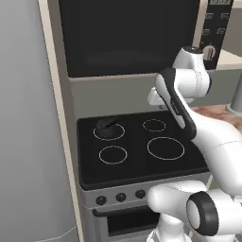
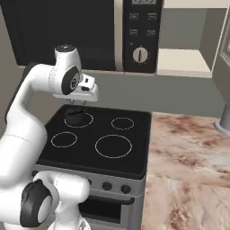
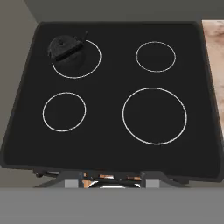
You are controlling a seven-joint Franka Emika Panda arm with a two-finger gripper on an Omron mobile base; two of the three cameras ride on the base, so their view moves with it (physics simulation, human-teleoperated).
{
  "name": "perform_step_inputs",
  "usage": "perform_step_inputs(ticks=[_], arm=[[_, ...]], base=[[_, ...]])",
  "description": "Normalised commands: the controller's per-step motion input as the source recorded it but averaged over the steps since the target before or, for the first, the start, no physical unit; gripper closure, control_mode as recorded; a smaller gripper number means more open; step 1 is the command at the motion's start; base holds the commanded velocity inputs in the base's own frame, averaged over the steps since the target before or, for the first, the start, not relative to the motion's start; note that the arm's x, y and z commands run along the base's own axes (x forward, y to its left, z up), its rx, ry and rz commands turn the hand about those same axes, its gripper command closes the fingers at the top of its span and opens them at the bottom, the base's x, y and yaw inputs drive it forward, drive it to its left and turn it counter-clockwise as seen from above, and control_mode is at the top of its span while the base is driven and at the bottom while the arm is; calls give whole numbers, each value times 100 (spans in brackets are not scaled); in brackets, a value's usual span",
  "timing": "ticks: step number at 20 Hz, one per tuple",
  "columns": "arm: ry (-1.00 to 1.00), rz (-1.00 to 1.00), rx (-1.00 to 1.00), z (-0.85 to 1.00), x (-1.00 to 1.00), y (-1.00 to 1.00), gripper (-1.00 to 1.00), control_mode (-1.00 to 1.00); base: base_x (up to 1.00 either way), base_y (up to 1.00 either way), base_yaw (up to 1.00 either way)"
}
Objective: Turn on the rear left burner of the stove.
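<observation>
The stove has a black glass top with four white rings. Its rear left burner is a medium ring, partly covered by a small black lidded pot. Black knobs run along the front panel. My gripper hangs above the stove's front edge, pointing down. Its fingertips stand apart at the bottom of the hand view, open, holding nothing.
A black microwave hangs over the stove, close above my hand. A tall grey fridge stands to the left. A marbled counter lies to the right, with a grey object at its far edge.
</observation>
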Motion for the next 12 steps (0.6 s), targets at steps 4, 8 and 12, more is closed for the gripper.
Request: perform_step_inputs(ticks=[4,8,12], arm=[[0,0,0,0,-3,0,-100,100],[0,0,0,0,0,0,-100,100],[0,0,0,0,0,0,-100,100]], base=[[-22,14,4],[-59,54,9],[-46,57,5]])
